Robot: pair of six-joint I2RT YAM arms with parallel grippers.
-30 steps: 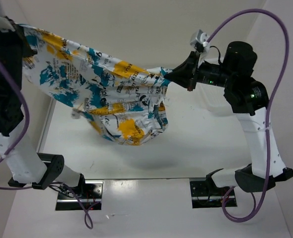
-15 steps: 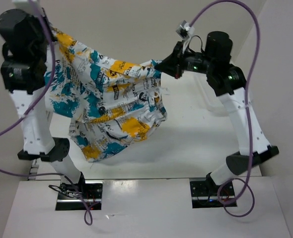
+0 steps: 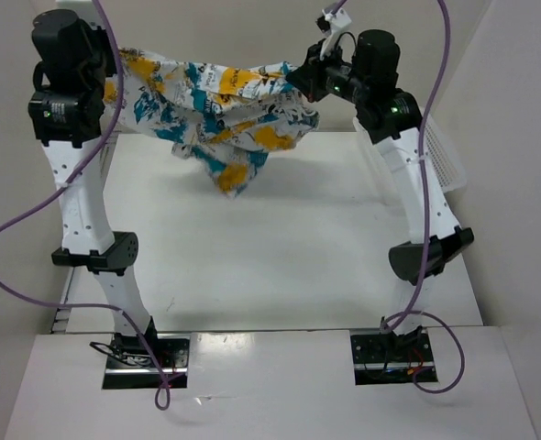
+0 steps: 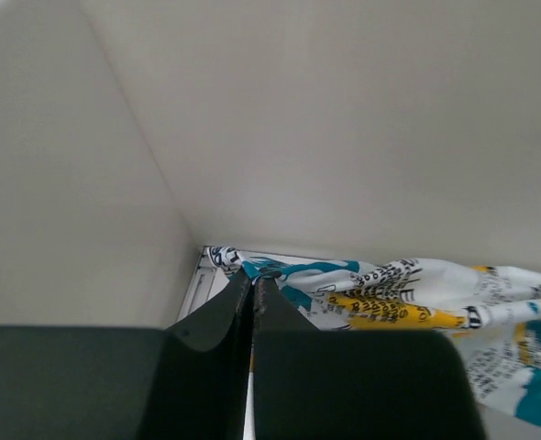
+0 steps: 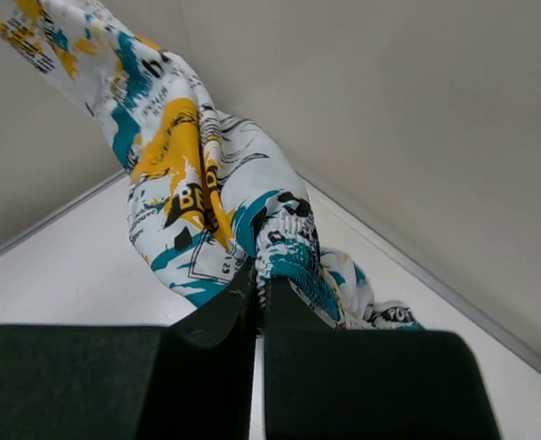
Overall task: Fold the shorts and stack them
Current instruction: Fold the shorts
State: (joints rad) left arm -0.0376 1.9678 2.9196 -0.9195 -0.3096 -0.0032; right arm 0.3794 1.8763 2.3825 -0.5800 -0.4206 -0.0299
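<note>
The shorts [image 3: 217,110], white with teal, yellow and black print, hang stretched in the air between both arms at the far side of the table. My left gripper [image 3: 113,75] is shut on their left corner, and in the left wrist view the closed fingertips [image 4: 253,275] pinch the fabric [image 4: 380,293] edge. My right gripper [image 3: 298,81] is shut on the right corner; in its wrist view the cloth [image 5: 197,183] bunches at the closed gripper [image 5: 259,275]. The middle of the shorts sags down to a point [image 3: 231,183] above the table.
A white lattice basket [image 3: 445,160] sits at the right edge of the white table [image 3: 252,266], behind the right arm. Walls close in at the back and left. Purple cables loop around both arms.
The right arm has swung away from the camera to the far side and the left arm in toward the middle, carrying the shorts with them. The shorts now hang more bunched and narrower between the two grippers.
</note>
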